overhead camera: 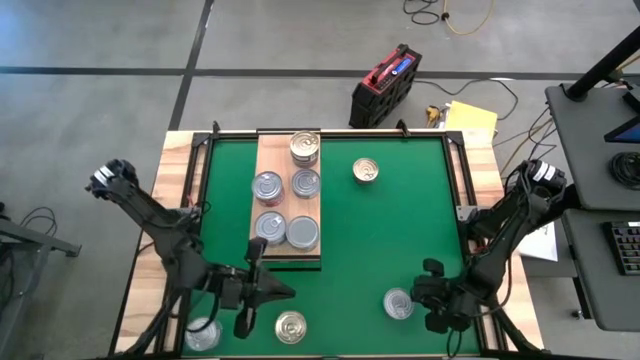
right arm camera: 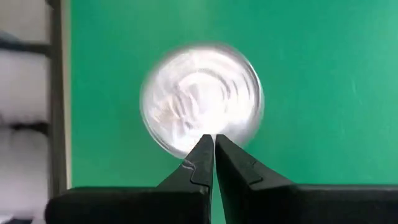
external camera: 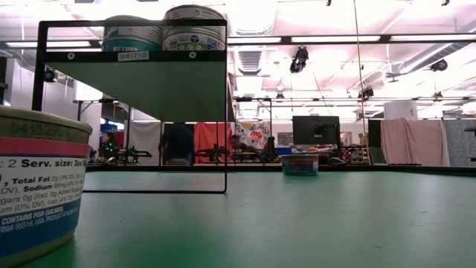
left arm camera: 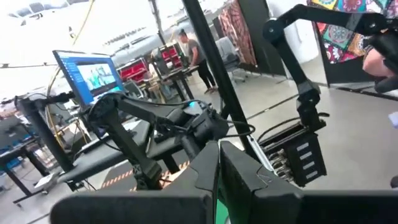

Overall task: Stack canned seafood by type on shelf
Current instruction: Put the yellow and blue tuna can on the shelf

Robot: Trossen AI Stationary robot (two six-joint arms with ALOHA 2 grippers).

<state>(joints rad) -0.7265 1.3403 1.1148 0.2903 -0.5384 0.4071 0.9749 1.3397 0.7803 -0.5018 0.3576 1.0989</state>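
The shelf [overhead camera: 262, 160] is a light wooden board on the green mat; in the low view it shows as a raised black frame [external camera: 130, 56]. Several silver-lidded cans [overhead camera: 305, 183] stand on it. Off the shelf, a gold-lidded can [overhead camera: 367, 171] stands on the mat to its right, another gold one [overhead camera: 291, 326] at the near edge, and a silver one [overhead camera: 203, 333] at the near left corner. My left gripper [overhead camera: 285, 292] [left arm camera: 217, 163] is shut, level, above the mat near the shelf's near end. My right gripper [overhead camera: 420, 297] [right arm camera: 213, 140] is shut, pointing down over a silver can [right arm camera: 199, 96] [overhead camera: 398, 303]. My right gripper's shut fingertips [right arm camera: 205, 149] point down from above over the rim of the silver can's lid [right arm camera: 186, 144]. The can stands upright on the mat. Whether the fingertips touch it, I cannot tell.
A labelled can [external camera: 33, 186] fills the low view's near left, and a far can [external camera: 300, 164] stands on the mat. A black frame [overhead camera: 330, 131] borders the table. Open green mat [overhead camera: 390, 230] lies right of the shelf. People stand in the room behind.
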